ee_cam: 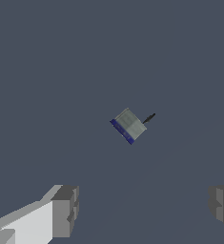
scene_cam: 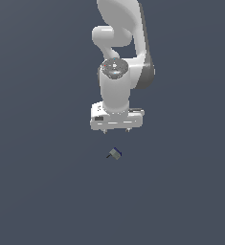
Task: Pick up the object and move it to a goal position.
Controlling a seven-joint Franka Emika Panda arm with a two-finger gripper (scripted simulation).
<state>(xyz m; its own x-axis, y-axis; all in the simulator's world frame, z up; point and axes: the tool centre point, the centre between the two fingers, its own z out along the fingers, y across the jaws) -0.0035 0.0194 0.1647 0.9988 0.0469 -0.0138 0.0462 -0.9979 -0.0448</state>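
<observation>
The object (scene_cam: 115,153) is a tiny grey block with a dark blue edge and a thin dark stub, lying on the flat grey floor. It also shows in the wrist view (ee_cam: 128,125). My gripper (scene_cam: 116,130) hangs above and behind it in the exterior view, pointing down, apart from it. Its jaws stand wide open and empty. In the wrist view the fingertips (ee_cam: 66,209) frame a wide gap and the object lies beyond them, off the gripper (ee_cam: 144,207).
The white arm (scene_cam: 118,57) rises behind the gripper in the exterior view. A plain dark grey floor (scene_cam: 47,191) spreads all around. No other objects show.
</observation>
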